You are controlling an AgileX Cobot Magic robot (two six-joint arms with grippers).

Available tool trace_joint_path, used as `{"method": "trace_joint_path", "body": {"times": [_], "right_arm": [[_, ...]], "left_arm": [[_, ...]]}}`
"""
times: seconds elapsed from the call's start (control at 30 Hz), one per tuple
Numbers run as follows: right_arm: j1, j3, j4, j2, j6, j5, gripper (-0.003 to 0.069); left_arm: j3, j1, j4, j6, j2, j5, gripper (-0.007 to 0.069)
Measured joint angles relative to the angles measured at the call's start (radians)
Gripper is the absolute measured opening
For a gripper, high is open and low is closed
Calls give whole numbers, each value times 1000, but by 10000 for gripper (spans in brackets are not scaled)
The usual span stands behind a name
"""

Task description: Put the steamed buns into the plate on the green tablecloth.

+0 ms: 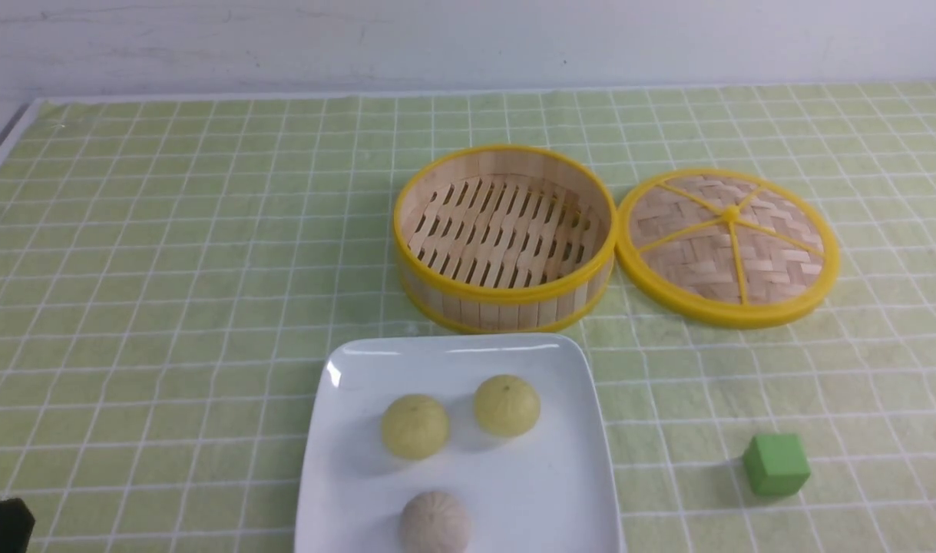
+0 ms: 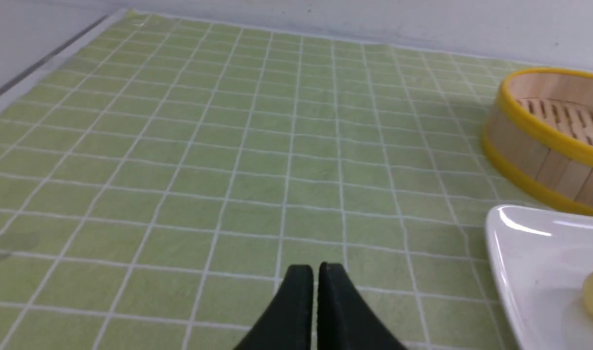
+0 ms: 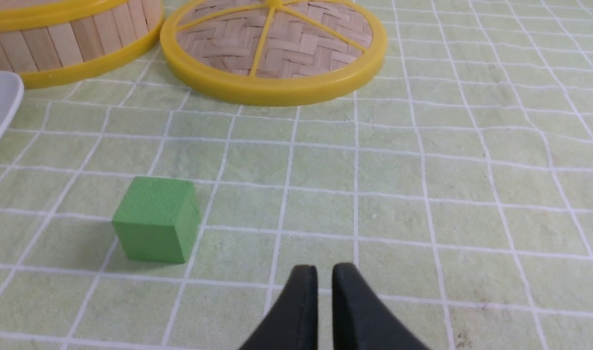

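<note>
Closest to me sits the greyish-white bun, domed and pleated, at the near edge of the plate. Two pale yellow buns lie side by side behind it, all three apart from one another. The plate is glossy white, square with rounded corners and a raised rim, resting on the green tablecloth, whose thin white lines form small squares across the whole worktop. A pale wall rises behind.

Just beyond the plate stands a round bamboo steamer, slatted inside, yellow-rimmed and holding nothing. Its woven lid lies flat just to the right, crossed by yellow spokes. A matt green cube sits right of the plate, well apart.

The left tool hangs above bare cloth, its black tips clenched almost together on nothing. The right tool is likewise clenched near the cube.
</note>
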Motion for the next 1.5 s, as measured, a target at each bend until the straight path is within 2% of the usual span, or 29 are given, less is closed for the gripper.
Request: {"method": "trace_joint_path", "body": {"times": [0.2, 0.77, 1.0, 1.5], "right_arm": [[0, 0, 0, 0, 0, 0, 83], [0, 0, 0, 0, 0, 0, 106], [0, 0, 0, 0, 0, 0, 113], [0, 0, -1, 0, 0, 0, 120]], "left_arm": [[2, -26, 5, 14, -20, 134, 54], [0, -36, 5, 21, -21, 141, 57], [0, -84, 8, 21, -21, 141, 69], [0, -86, 8, 21, -21, 141, 81]]}}
